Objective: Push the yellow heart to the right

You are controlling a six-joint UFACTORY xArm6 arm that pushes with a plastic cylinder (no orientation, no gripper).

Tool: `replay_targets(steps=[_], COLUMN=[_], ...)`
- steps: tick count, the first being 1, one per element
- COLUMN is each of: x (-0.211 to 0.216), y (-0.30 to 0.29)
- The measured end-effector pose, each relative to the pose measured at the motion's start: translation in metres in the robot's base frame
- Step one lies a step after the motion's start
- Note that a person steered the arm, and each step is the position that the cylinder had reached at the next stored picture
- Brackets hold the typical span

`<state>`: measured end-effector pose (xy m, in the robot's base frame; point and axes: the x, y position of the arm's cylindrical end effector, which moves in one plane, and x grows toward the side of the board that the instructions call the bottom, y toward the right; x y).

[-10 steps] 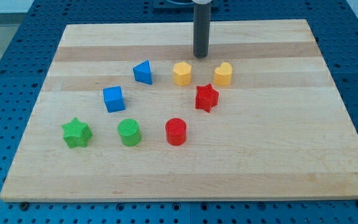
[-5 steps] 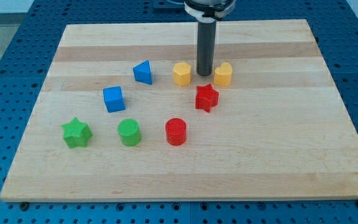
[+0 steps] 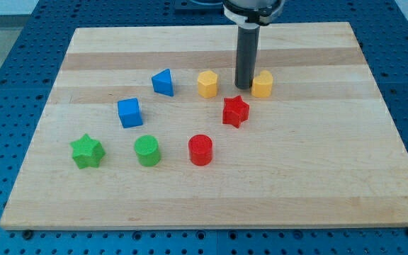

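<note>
The yellow heart [image 3: 263, 83] lies on the wooden board [image 3: 296, 170] in its upper middle part. My tip [image 3: 244, 86] stands right against the heart's left side, between it and the yellow hexagon [image 3: 207, 83]. The dark rod rises from the tip to the view's top. The red star [image 3: 235, 111] lies just below my tip.
A blue triangular block [image 3: 163, 82] and a blue cube [image 3: 129, 112] lie to the left. A green star [image 3: 86, 151], a green cylinder [image 3: 147, 151] and a red cylinder [image 3: 200, 149] form a row lower down. The board's right edge is far off.
My tip came from behind the two yellow blocks into the gap between them, then moved right. The yellow heart has slid a little to the right.
</note>
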<state>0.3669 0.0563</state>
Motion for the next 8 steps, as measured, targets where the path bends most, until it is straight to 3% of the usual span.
replay_targets(steps=[8], x=[-0.002], y=[0.03])
